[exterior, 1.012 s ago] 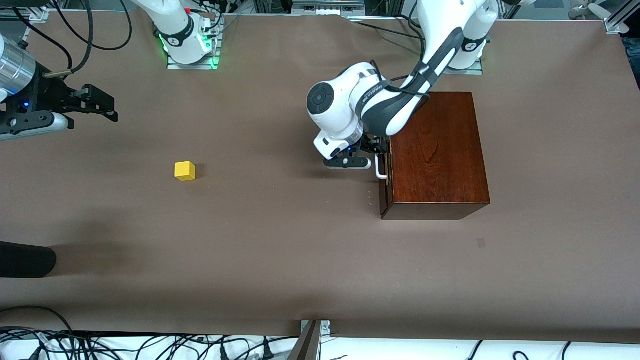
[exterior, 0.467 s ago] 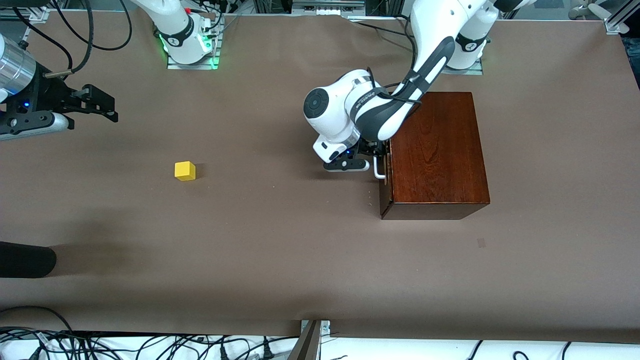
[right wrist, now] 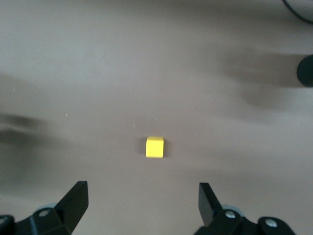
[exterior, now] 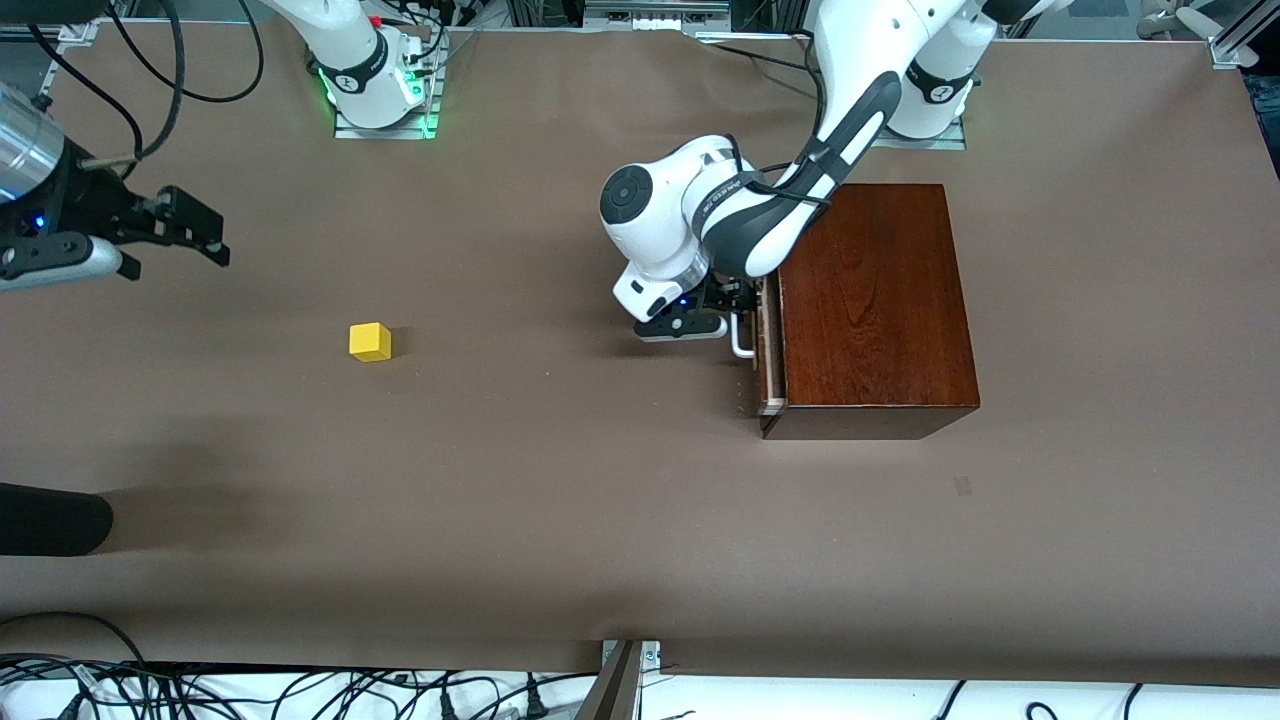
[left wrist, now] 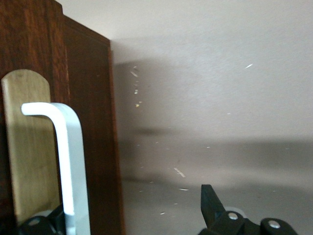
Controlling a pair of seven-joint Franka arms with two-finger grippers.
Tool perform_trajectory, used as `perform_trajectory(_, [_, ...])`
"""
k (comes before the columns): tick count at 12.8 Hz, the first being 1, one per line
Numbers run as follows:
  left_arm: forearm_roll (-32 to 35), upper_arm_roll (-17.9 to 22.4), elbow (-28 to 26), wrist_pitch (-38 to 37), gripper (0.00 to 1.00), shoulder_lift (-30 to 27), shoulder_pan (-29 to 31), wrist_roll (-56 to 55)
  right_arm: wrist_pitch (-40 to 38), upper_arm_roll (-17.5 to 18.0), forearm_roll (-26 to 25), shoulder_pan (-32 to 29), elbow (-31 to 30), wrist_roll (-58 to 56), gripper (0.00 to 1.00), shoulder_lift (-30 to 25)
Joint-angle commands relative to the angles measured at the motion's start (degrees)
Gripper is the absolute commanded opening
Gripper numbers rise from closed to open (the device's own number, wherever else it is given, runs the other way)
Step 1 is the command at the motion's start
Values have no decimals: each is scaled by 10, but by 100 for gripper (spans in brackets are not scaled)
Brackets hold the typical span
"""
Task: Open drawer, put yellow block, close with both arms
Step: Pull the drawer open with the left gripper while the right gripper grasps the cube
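Observation:
The dark wooden box [exterior: 870,300] stands toward the left arm's end of the table. Its drawer [exterior: 768,345] is out by a narrow gap, so a pale strip of the tray shows. My left gripper [exterior: 735,305] is at the white handle [exterior: 741,340]. In the left wrist view the handle [left wrist: 71,161] stands between the spread fingers of the left gripper [left wrist: 129,215], close to one of them, and the jaws are open. The yellow block [exterior: 370,342] lies alone toward the right arm's end. My right gripper [exterior: 200,230] hangs open in the air, with the block [right wrist: 155,147] ahead of its fingers [right wrist: 76,196].
A dark rounded object [exterior: 50,520] pokes in at the table edge at the right arm's end, nearer to the front camera than the block. Cables [exterior: 300,690] lie along the table's near edge. The arm bases [exterior: 375,90] stand at the back.
The drawer has slid out a little toward the right arm's end, with the left gripper and handle moving that way. The right gripper has drifted slightly.

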Motion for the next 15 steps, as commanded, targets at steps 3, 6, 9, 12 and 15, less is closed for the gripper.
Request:
perform_trajectory(3, [-7, -5, 13, 84, 100, 28, -19, -26, 11, 0, 2, 6, 19, -2, 100, 89])
perform_trajectory(6, [-7, -5, 39, 84, 100, 45, -36, -26, 11, 1, 3, 12, 18, -2, 100, 106])
perform_trajectory(9, [-7, -5, 75, 84, 100, 67, -44, -34, 16, 0, 15, 8, 18, -2, 100, 137])
perform_trajectory(12, [-8, -6, 83, 84, 100, 67, -44, -38, 68, 1, 40, 13, -29, 6, 100, 157])
perform_trajectory(15, [-45, -6, 92, 92, 100, 66, -44, -37, 98, -1, 35, 11, -42, -4, 100, 157])
